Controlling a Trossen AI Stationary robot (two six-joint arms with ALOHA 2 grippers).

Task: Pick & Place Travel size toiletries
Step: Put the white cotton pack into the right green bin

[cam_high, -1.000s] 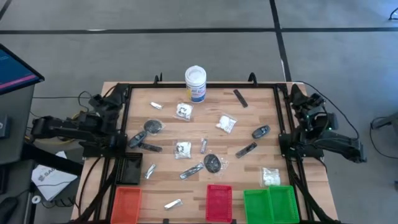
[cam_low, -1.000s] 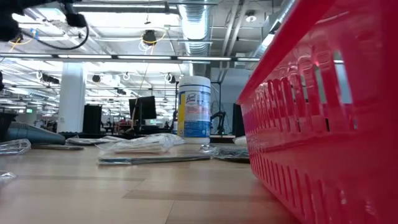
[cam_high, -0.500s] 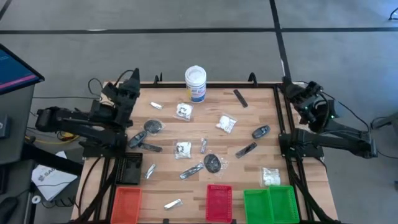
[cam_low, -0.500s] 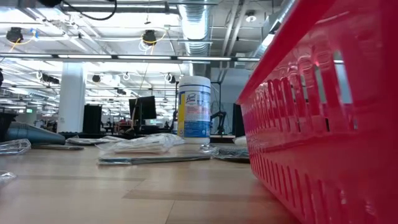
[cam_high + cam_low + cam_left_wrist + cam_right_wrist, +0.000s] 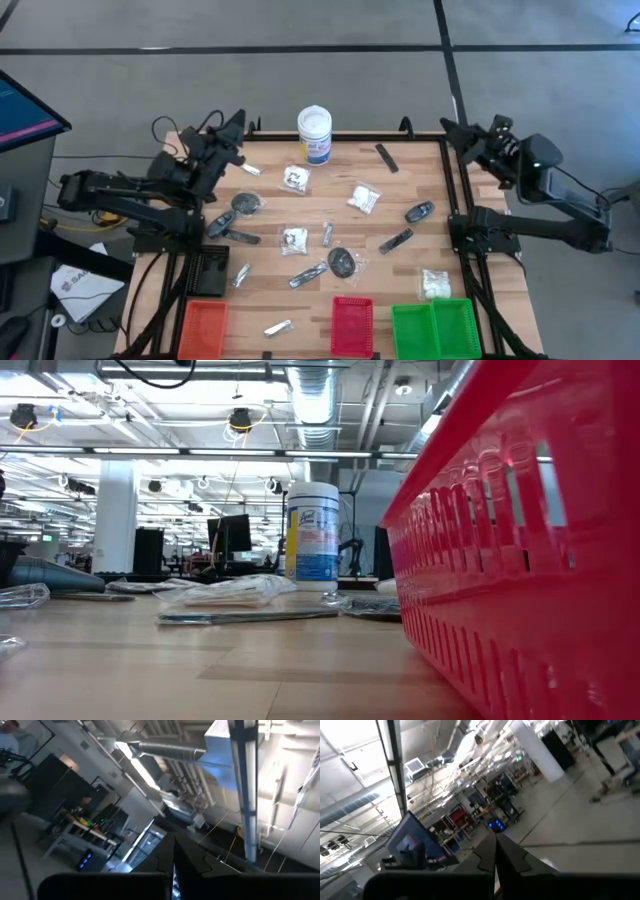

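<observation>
The toiletries lie scattered flat on the wooden table: clear packets with white contents [image 5: 295, 178] [image 5: 364, 199] [image 5: 434, 284], dark discs [image 5: 247, 203] [image 5: 343, 262], black sticks [image 5: 386, 157] [image 5: 397, 241] and small silvery sachets [image 5: 251, 170] [image 5: 278, 326]. My left gripper [image 5: 238, 124] hovers over the table's far left corner, holding nothing. My right gripper [image 5: 446, 128] hovers over the far right corner, also holding nothing. In the wrist views the left gripper [image 5: 173, 842] and the right gripper [image 5: 496, 840] are both shut and point up into the room. In the low view a packet [image 5: 235, 592] lies mid-table.
A white tub with a blue label [image 5: 314, 135] [image 5: 312, 532] stands at the far edge. Orange [image 5: 203, 328], red [image 5: 352, 326] and green [image 5: 435, 328] trays sit along the near edge. The red tray's wall [image 5: 520, 560] fills the right of the low view. A black tray [image 5: 209, 272] sits near left.
Both arms have unfolded from beside the table and risen. The left gripper swung toward the far edge and the table's right, to above the far left corner. The right gripper swung toward the far edge and the table's left. The toiletries have stayed put.
</observation>
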